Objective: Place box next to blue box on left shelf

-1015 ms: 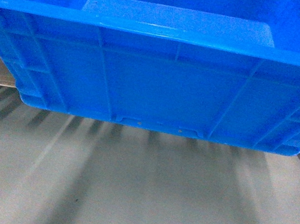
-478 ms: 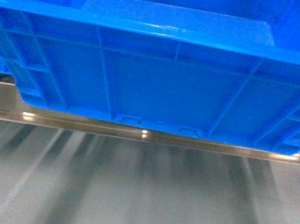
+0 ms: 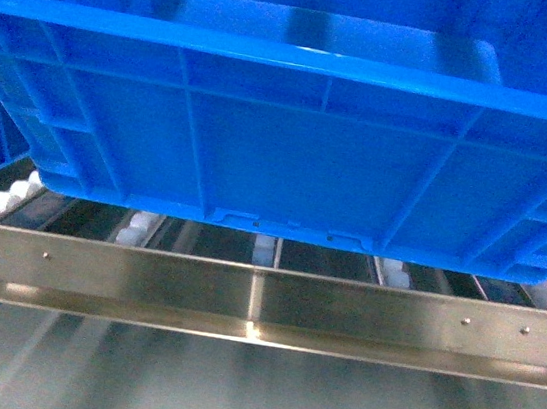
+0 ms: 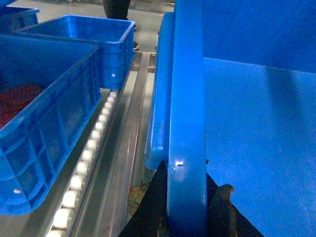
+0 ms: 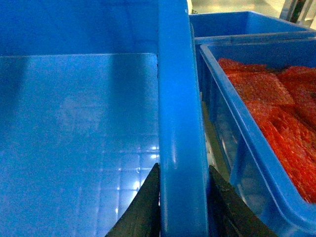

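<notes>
A neighbouring blue crate (image 5: 256, 123) holds crumpled red bags (image 5: 276, 98) (more blue crates (image 4: 84, 34) behind).

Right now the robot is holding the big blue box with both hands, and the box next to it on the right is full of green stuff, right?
Almost. Both hands, left hand and right hand, do clamp the rims of the big blue box. But the neighbouring box on the right holds red stuff, not green. The right wrist view shows it.

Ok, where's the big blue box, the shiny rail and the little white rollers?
box (image 3: 289, 166), head view, ribbed front wall.
shiny rail (image 3: 192, 290), head view, flat front face.
white rollers (image 4: 81, 170), left wrist view, one roller mid-row.
</notes>
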Robot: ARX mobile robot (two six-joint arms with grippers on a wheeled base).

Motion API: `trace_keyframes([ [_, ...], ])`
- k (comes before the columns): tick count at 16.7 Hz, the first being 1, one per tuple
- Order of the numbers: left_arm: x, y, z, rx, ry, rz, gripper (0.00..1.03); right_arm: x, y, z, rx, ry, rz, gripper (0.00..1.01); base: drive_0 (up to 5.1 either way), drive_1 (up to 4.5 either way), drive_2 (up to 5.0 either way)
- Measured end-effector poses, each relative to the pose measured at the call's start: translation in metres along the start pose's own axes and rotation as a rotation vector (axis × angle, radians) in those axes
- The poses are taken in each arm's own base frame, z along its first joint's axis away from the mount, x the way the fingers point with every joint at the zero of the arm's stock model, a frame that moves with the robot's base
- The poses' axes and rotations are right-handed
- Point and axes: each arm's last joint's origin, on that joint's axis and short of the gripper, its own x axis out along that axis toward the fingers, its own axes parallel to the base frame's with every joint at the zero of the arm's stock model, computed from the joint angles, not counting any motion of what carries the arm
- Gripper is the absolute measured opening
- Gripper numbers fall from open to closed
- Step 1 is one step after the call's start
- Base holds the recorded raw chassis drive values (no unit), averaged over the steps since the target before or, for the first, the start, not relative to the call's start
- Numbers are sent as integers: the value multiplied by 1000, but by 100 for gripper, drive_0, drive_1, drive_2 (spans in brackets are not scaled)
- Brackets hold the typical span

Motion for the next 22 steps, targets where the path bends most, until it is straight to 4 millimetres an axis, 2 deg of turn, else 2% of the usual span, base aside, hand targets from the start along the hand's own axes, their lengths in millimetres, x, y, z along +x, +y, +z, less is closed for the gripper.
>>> trace_keyframes([
  [11,0,0,0,0,-2,0,8,0,0,0,0,0,0,19,8,421,-405],
  [22,0,0,0,0,-2,0,8,0,0,0,0,0,0,19,0,0,0],
])
